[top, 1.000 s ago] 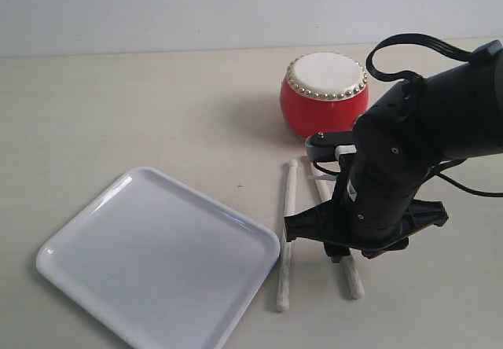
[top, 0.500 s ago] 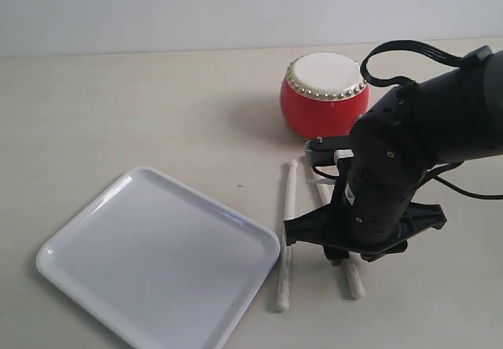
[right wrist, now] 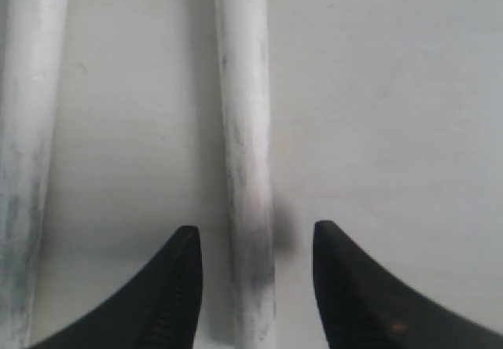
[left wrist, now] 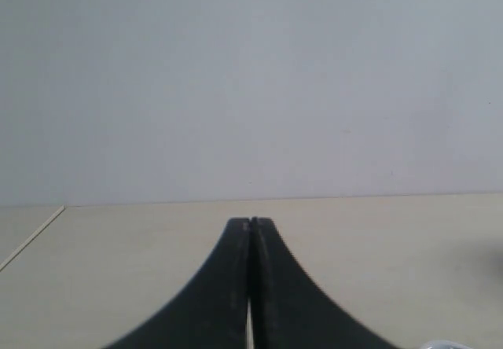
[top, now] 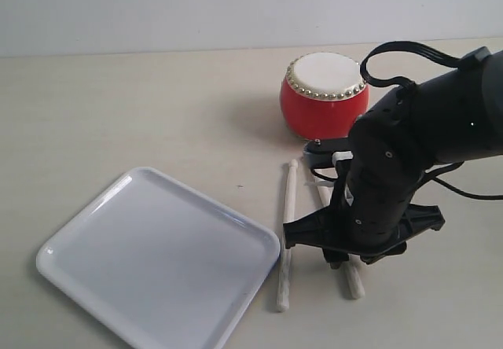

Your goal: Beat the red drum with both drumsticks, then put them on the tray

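The right end effector [right wrist: 255,233] stands parted slightly wider than the thin pale wooden drumstick [right wrist: 245,129] it straddles, flat on the tabletop [right wrist: 393,90] near the glossy red barrel-shaped drum [top: 324,93]. Closing off-centre could roll it against its twin [right wrist: 30,129]. The left end effector [left wrist: 250,231] is pressed closed.

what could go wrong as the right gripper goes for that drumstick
1. The right gripper is open astride the drumstick, and the other drumstick lies close by; one finger could bump it on the way down.
2. Both sticks are round on a smooth table, so closing off-centre might roll the drumstick away.
3. The other drumstick lies right beside the tray rim; a nudge could wedge it there.
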You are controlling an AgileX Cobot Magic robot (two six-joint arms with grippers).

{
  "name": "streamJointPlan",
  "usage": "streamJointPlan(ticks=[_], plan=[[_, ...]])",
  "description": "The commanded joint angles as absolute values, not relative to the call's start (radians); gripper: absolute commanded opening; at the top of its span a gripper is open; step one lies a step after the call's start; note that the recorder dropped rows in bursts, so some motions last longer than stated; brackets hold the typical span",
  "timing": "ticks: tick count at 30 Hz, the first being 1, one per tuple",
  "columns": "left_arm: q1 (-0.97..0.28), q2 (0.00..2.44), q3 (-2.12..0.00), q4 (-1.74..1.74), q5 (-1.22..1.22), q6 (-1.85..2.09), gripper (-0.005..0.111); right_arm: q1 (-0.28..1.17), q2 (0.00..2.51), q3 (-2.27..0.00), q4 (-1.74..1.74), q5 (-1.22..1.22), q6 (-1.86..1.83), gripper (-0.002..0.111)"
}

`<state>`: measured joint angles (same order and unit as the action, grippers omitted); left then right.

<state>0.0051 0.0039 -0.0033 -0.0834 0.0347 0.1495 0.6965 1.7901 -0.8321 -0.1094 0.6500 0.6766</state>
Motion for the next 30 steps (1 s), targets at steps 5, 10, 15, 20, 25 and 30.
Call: streamJointPlan(ticks=[5, 10, 15, 20, 25, 30], plan=[[0.001, 0.0, 0.0, -0.085, 0.032, 0.153, 0.0, 0.699, 1.817, -0.826, -0.106, 0.657, 0.664, 0.043], [0.001, 0.0, 0.0, -0.085, 0.032, 0.153, 0.0, 0.699, 1.817, -0.826, -0.106, 0.657, 0.664, 0.039], [0.001, 0.0, 0.0, -0.085, 0.032, 0.153, 0.0, 0.699, 1.817, -0.826, -0.104, 0.657, 0.664, 0.025], [0.001, 0.0, 0.0, -0.085, 0.032, 0.153, 0.0, 0.699, 1.815, -0.826, -0.106, 0.659, 0.683, 0.003], [0.001, 0.0, 0.0, -0.085, 0.032, 0.153, 0.0, 0.699, 1.764, -0.826, -0.169, 0.688, 0.687, 0.0], [-0.001, 0.0, 0.0, -0.085, 0.032, 0.153, 0.0, 0.699, 1.552, -0.825, -0.259, 0.781, 0.552, 0.0]])
